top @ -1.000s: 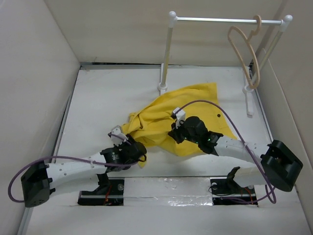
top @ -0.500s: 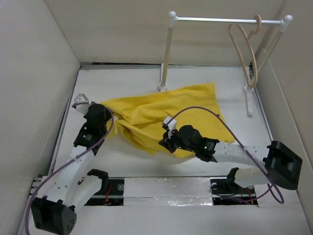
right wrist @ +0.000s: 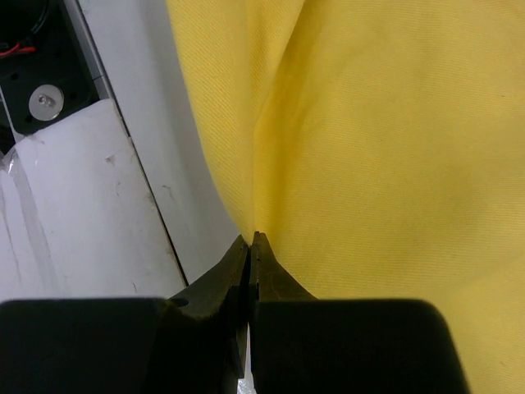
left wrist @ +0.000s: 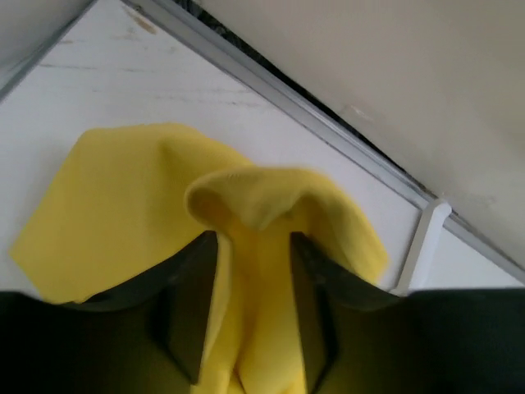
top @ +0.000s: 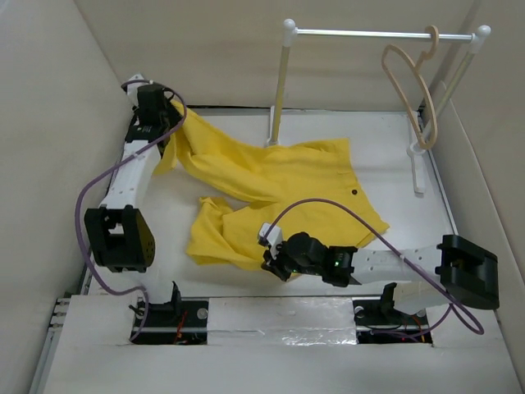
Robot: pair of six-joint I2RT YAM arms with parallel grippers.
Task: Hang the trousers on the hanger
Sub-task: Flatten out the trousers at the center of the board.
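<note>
The yellow trousers lie spread across the white table, stretched from the far left corner to the near middle. My left gripper is raised at the far left corner, shut on a bunched fold of the trousers that fills the gap between its fingers. My right gripper is low near the front edge, with its jaws pressed together at the trousers' near edge. The pale beige hanger hangs by its hook from the rack's bar at the far right, apart from both grippers.
The white-posted rack with a metal bar stands at the back, its left post just behind the trousers. Beige walls enclose the table on the left, back and right. Purple cables loop off both arms.
My left arm swung from the near left up to the far left corner, pulling a part of the trousers with it. My right gripper moved nearer and leftward, and the cloth is stretched out between them.
</note>
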